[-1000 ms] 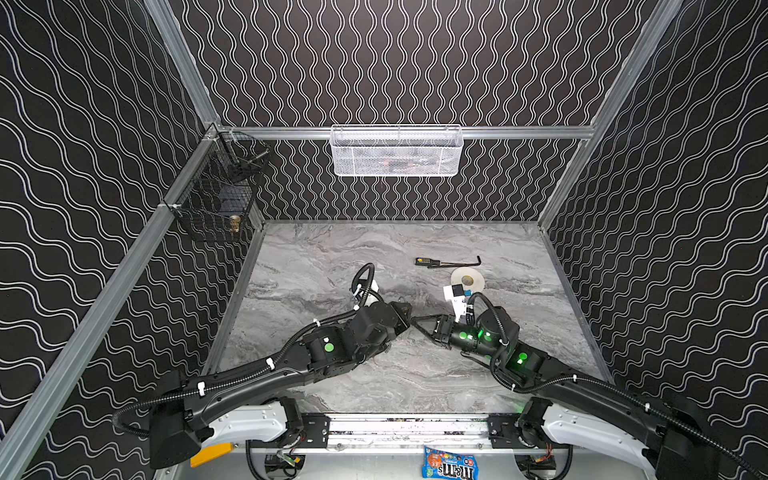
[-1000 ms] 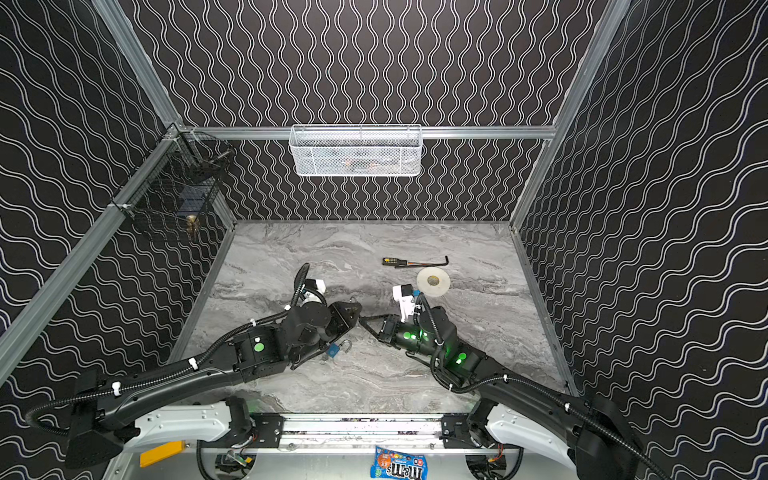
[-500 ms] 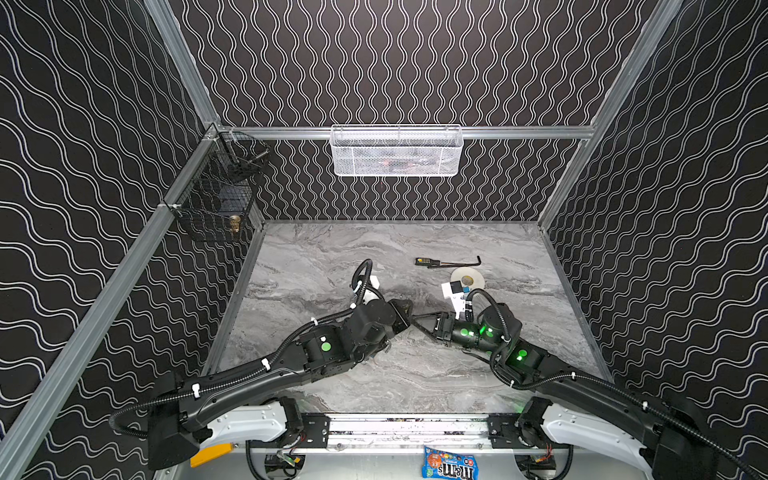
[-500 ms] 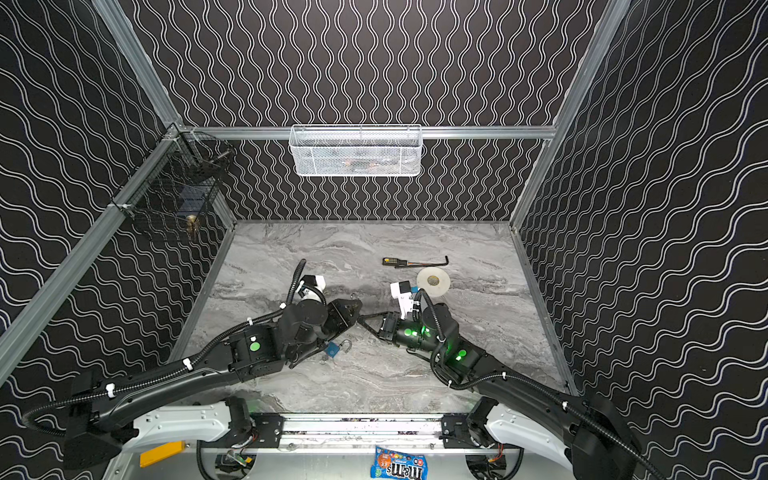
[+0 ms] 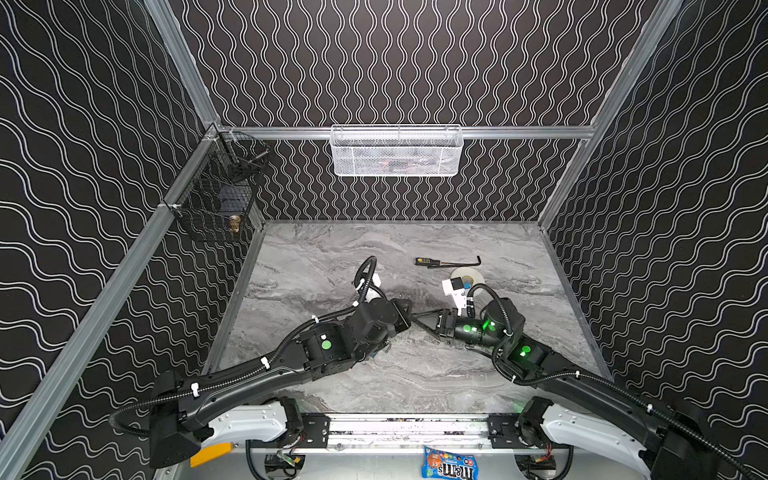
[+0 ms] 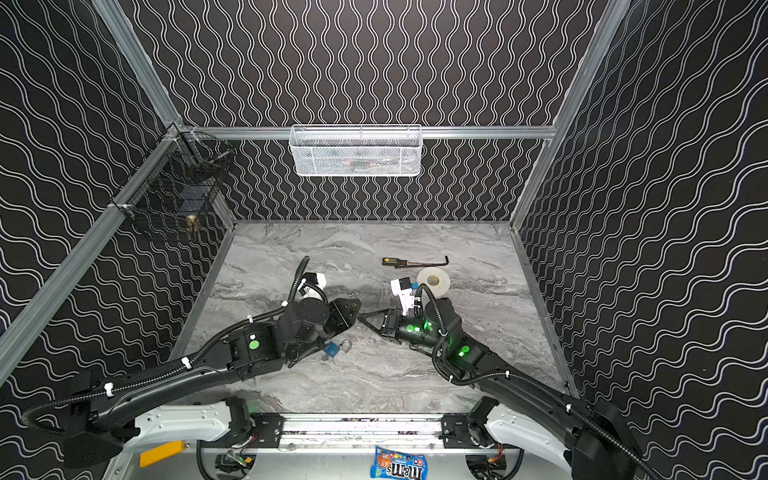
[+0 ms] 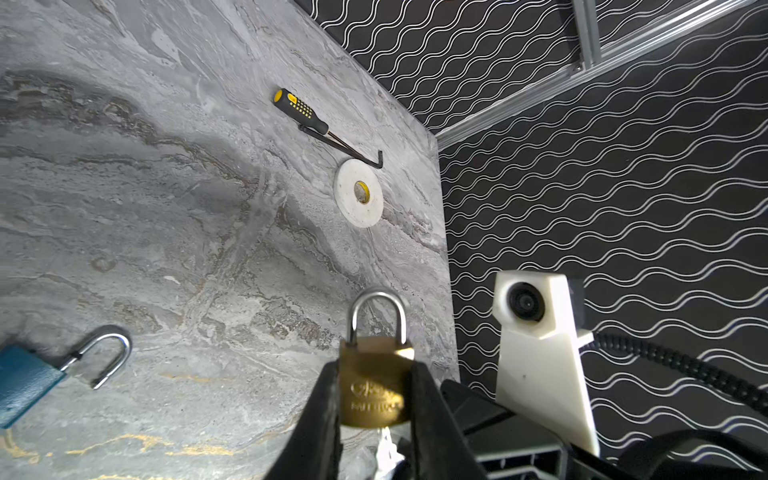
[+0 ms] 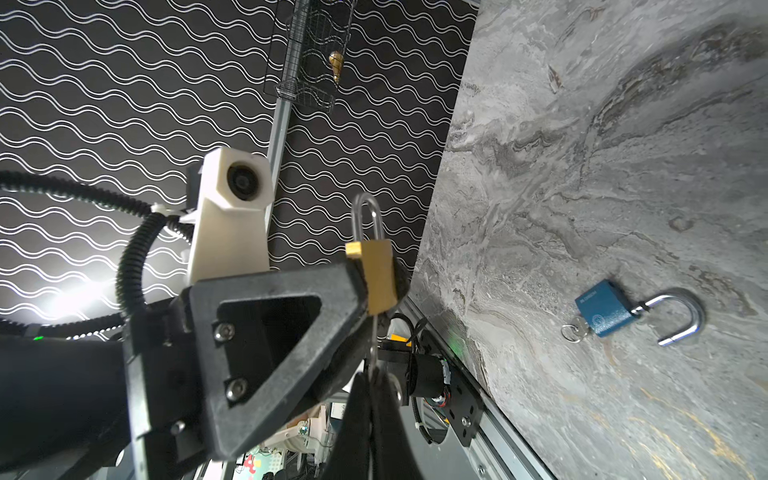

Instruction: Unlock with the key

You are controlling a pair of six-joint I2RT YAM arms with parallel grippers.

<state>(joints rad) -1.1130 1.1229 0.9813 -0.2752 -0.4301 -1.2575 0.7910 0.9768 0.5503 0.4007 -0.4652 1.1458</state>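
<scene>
In both top views, two grippers meet over the middle of the grey marble table (image 5: 316, 257). The left gripper (image 5: 406, 308) and right gripper (image 6: 360, 318) are almost tip to tip. One blue padlock (image 6: 332, 350) lies flat toward the front edge. One screwdriver (image 5: 427, 262), one bent black rod (image 5: 461, 263) and one round white tape roll (image 6: 434, 281) sit toward the far right corner. The far left corner has lots of bare room.

In the left wrist view, the left gripper's two fingers (image 7: 324, 399) pinch one shiny brass padlock (image 7: 376, 386) by its sides. Its steel loop is closed.

In the right wrist view, the right gripper is squeezed tight on a thin silver key (image 8: 375, 338). The key's tip meets the brass padlock's bottom. The blue padlock's loop hangs open, with a second key (image 8: 575, 330) stuck in it.
</scene>
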